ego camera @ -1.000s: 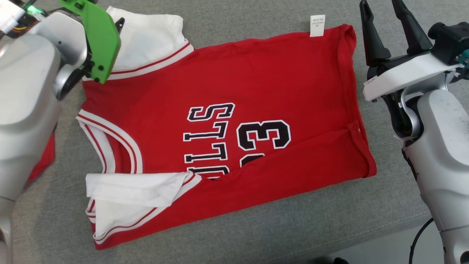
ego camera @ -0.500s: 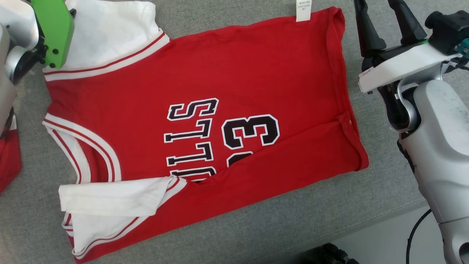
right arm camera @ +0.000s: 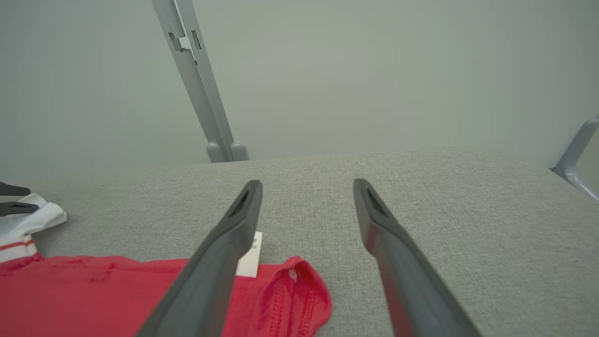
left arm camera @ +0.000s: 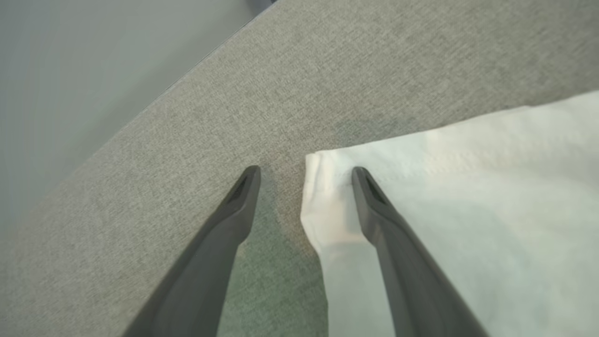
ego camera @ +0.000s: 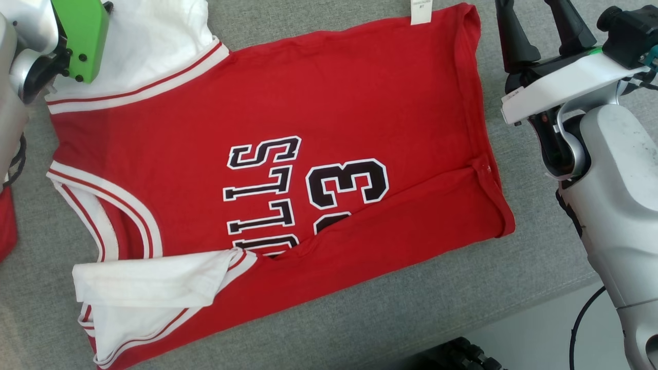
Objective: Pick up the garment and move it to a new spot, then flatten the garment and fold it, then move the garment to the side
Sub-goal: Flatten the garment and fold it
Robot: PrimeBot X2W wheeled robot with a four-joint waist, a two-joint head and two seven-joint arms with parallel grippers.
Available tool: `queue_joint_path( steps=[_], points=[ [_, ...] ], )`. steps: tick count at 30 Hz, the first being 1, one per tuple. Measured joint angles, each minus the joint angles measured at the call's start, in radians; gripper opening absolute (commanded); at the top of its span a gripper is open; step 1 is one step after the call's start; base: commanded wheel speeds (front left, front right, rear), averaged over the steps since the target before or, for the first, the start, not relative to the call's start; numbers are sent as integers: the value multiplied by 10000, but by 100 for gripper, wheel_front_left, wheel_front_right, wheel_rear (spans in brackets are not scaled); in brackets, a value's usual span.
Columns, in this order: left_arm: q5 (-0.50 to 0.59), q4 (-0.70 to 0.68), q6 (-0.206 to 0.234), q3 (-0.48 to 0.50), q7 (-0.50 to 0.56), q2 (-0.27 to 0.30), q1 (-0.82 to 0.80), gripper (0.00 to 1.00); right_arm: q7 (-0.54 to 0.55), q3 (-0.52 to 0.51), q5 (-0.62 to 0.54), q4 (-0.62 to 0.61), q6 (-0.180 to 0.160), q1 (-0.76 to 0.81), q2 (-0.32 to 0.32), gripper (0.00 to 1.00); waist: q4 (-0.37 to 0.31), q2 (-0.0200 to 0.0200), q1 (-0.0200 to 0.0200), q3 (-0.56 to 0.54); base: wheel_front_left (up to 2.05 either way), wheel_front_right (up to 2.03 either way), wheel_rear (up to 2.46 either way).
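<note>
Across the grey fabric surface (ego camera: 360, 318) the red garment (ego camera: 318, 103) lay flat, print up, neck end toward the robot's left, hem toward its right. Near long edge was folded up over the lettering; the near white sleeve (ego camera: 149, 282) was folded in on top.

Right arm: pale forearm (ego camera: 611, 205) rose along the right side of the head view, wrist bent so the fingers pointed away from the robot. Right gripper (right arm camera: 306, 187) hung above bare grey surface just past the garment's far hem corner, jaws wide apart, nothing between them.

Left arm: at the far left corner, wrist with green plate (ego camera: 82, 36) over the far white sleeve (left arm camera: 468, 187). Left gripper (left arm camera: 305, 171) pointed steeply down, jaws spread, straddling the sleeve's corner: one finger over the white cloth, the other over grey. Not closed on anything; can't tell from the wrist view whether the tips touched the cloth.

White tag (ego camera: 420, 11) stuck out from the garment's far edge, near the right gripper.
</note>
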Motion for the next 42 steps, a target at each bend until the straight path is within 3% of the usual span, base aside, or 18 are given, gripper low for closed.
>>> queue_joint_path(
  steps=[1,2,3,5,9,16,23,29,35,42],
  points=[
    [-84,-4,0,-107,48,-2,-21,100,-6,10,0,4,0,-5,-4,100,-13,0,0,13,0,0,0],
    [-153,-10,0,-178,119,-6,-31,93,-10,12,0,12,-2,-8,-10,100,-21,0,0,23,0,0,0],
    [-219,-12,0,-245,173,-6,-60,52,-17,6,0,29,-2,-10,-27,100,-22,0,0,32,0,0,0],
    [-318,6,0,-313,199,-10,-110,1,-31,-21,0,67,0,-23,-52,100,-1,0,0,39,0,0,0],
    [-581,-8,0,-487,119,-121,-114,0,-59,-33,-19,165,0,-45,-127,100,122,0,0,-3,0,0,0],
    [-688,318,0,-420,-1047,-560,-74,0,399,-15,240,449,0,-53,-529,100,552,0,0,-333,0,0,0],
    [-986,-96,0,-531,-2019,-1068,396,0,1948,853,1175,899,4,-83,-1463,100,1328,0,0,-791,0,0,0],
    [-1085,-761,0,-905,-2410,-1106,709,0,2800,1747,1325,1578,-2,-322,-2278,100,2035,0,0,-1111,0,0,0],
    [-1212,-1333,0,-1191,-2500,-1066,854,0,3325,2546,1547,2366,0,-578,-2654,100,2517,0,0,-1340,0,0,0],
    [-1312,-1613,0,-1335,-2500,-1047,855,0,3482,3091,1858,3099,0,-978,-2771,100,2626,0,-1,-1301,0,0,0]
  ],
)
